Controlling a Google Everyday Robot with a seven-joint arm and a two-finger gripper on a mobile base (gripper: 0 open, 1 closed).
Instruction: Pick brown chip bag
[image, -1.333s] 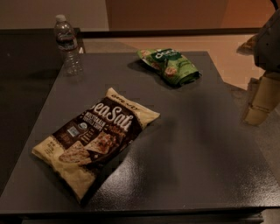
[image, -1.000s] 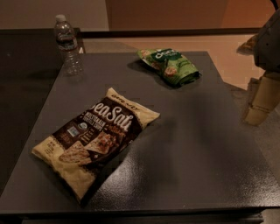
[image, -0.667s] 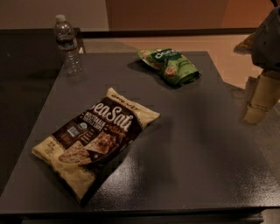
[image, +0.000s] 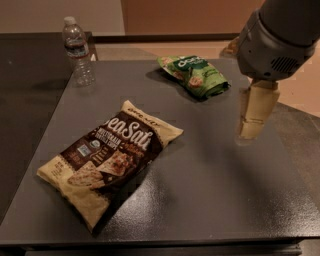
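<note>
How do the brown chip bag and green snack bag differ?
Size: the brown chip bag is clearly larger than the green snack bag. Colour: the brown bag is dark with cream ends; the green bag is green. Place: brown bag near left, green bag far edge. Both lie on the table, untouched; the gripper hangs over its right side.

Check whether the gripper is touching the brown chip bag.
Apart. The camera view shows the gripper hanging over the right side of the table, with plain tabletop between it and the brown chip bag.
</note>
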